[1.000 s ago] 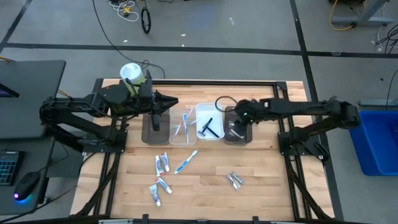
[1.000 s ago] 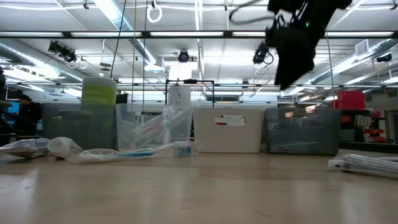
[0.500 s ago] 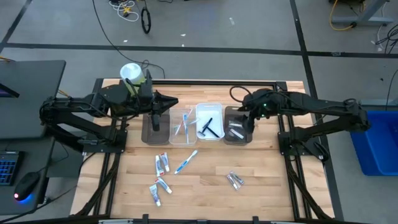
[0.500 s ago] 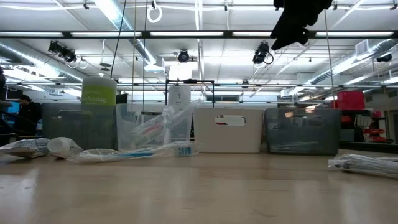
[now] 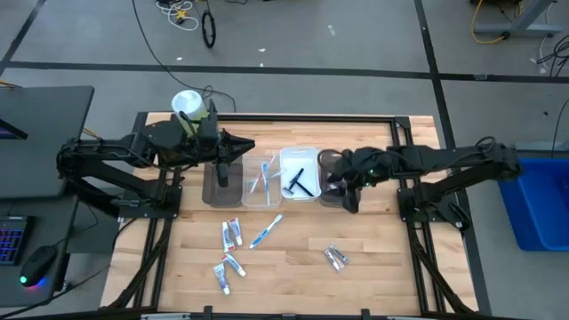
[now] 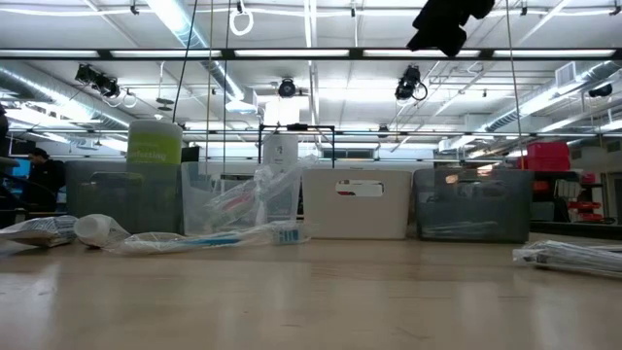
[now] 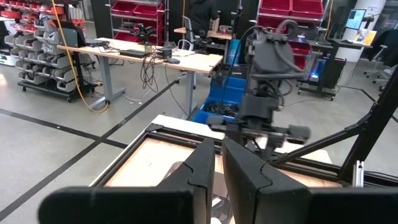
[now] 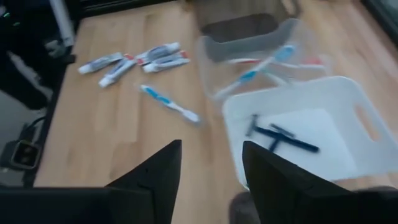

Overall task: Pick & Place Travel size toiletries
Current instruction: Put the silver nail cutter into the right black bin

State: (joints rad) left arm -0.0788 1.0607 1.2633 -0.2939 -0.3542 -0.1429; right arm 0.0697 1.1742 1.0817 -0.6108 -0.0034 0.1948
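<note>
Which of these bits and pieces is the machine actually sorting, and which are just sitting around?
Part of the job:
toothpaste tubes loose on the table
loose toothbrush
silvery tubes
toothbrushes in the clear tray
black razors in the white tray

Just lying about:
green-white canister
floor cables
blue bin

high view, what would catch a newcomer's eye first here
A row of four rectangular trays spans the table's middle: a dark one, a clear one with blue-white toothbrushes, a white one with black razors, another dark one. The right gripper hangs open there. Mini toothpaste tubes lie loose nearer the front.
</note>
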